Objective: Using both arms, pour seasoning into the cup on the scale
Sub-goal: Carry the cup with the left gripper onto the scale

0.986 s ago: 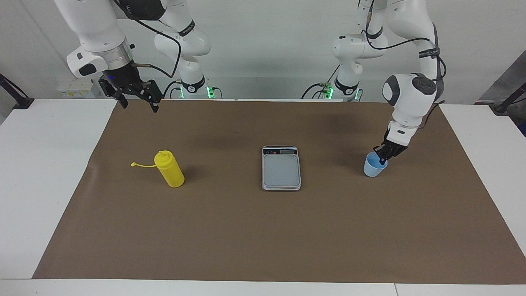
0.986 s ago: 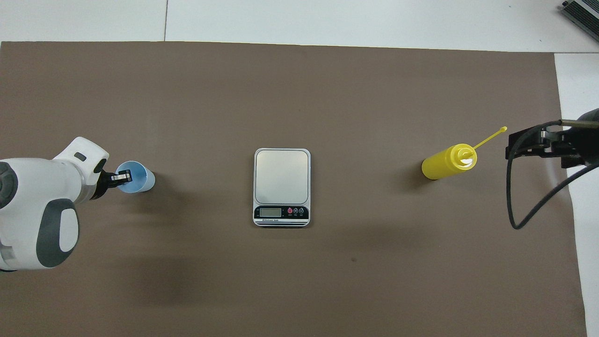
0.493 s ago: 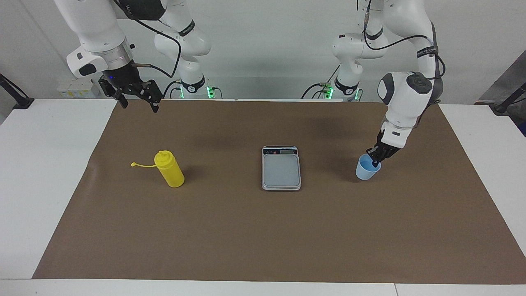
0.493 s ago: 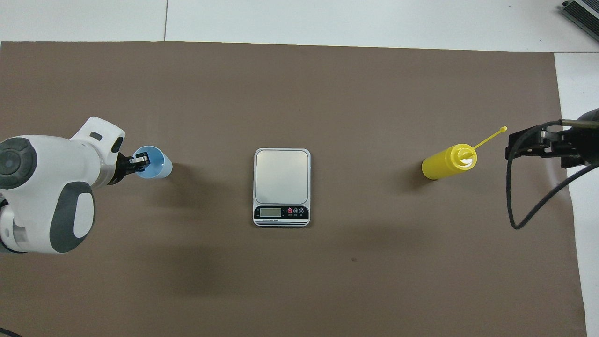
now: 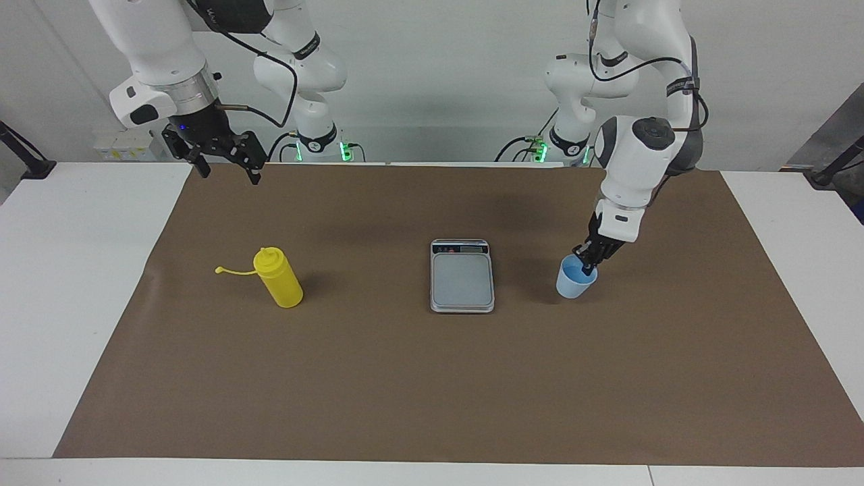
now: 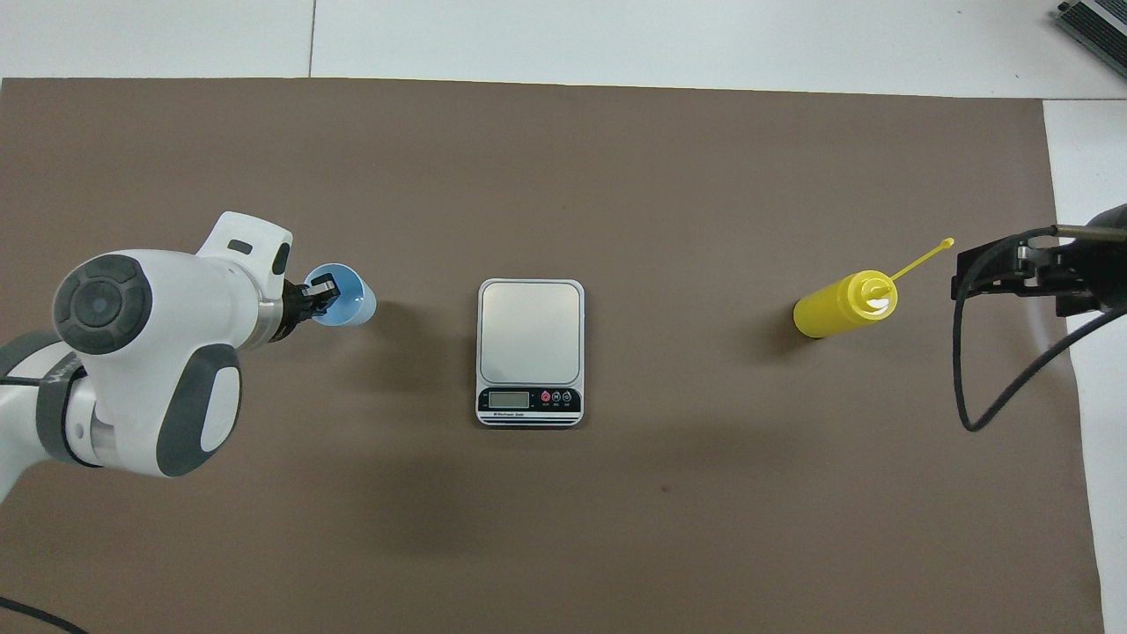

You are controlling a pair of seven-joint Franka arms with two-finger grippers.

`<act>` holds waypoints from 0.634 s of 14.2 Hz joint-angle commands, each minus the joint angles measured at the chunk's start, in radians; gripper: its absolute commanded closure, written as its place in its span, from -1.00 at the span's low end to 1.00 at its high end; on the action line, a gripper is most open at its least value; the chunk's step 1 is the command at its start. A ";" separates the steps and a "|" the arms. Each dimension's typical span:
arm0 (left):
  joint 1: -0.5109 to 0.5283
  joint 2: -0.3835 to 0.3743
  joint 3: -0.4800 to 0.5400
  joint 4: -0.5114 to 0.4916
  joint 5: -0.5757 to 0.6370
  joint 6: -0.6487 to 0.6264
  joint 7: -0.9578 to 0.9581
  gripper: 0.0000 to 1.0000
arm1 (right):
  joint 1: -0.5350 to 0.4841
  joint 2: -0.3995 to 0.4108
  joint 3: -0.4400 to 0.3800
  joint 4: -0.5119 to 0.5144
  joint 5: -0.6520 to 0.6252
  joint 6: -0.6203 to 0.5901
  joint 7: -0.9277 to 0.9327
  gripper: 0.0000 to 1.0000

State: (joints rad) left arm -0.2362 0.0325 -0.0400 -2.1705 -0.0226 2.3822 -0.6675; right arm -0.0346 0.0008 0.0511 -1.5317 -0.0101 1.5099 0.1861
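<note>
The right hand (image 5: pixel 226 167), a black two-finger hand on a white jointed arm, waits with fingers spread wide and holding nothing, up over the brown mat's (image 5: pixel 432 378) edge at the right arm's end of the bench (image 5: pixel 61 283). The left hand (image 5: pixel 588 264) is pinched shut on the rim of the small light-blue tapered plastic cup (image 5: pixel 574 282), which is just beside the flat silver-grey rectangular scale (image 5: pixel 462 275) at mid-mat, toward the left arm's end. The bright yellow cylindrical squeeze bottle of seasoning (image 5: pixel 278 277) stands well apart from the scale toward the right arm's end, its cap strap pointing toward that edge.
</note>
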 commanded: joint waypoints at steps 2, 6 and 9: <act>-0.072 0.023 0.014 0.058 -0.046 -0.026 -0.107 1.00 | -0.011 -0.022 0.003 -0.025 0.022 0.003 -0.008 -1.00; -0.127 0.040 0.014 0.084 -0.057 -0.011 -0.211 1.00 | -0.011 -0.022 0.003 -0.025 0.022 0.003 -0.008 -1.00; -0.170 0.094 0.014 0.156 -0.057 -0.044 -0.271 1.00 | -0.011 -0.022 0.003 -0.025 0.022 0.003 -0.008 -1.00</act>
State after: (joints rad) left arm -0.3675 0.0642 -0.0406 -2.0935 -0.0662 2.3793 -0.8968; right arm -0.0346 0.0008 0.0511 -1.5317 -0.0101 1.5099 0.1861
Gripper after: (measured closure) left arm 0.960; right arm 0.000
